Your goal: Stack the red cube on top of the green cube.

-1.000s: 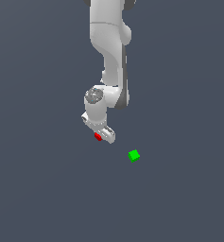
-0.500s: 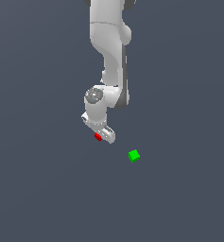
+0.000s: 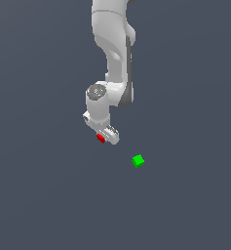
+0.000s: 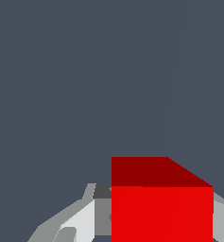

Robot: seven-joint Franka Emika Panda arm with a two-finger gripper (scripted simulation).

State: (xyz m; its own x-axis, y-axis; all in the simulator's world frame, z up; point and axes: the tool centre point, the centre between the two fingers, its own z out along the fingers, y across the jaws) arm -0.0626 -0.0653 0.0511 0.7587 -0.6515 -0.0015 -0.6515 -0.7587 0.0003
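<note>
The red cube (image 3: 101, 138) sits between the fingers of my white gripper (image 3: 106, 136) in the exterior view. In the wrist view the red cube (image 4: 160, 208) fills the gap of the gripper (image 4: 153, 229), with a finger (image 4: 80, 220) against one side and the other finger (image 4: 223, 222) against the opposite side. The jaws look closed on it. The green cube (image 3: 138, 160) lies on the dark floor, apart from the gripper, lower and toward the exterior view's right. It does not show in the wrist view.
The white arm (image 3: 114, 53) comes down from the top of the exterior view. A plain dark grey floor (image 3: 48, 195) surrounds both cubes.
</note>
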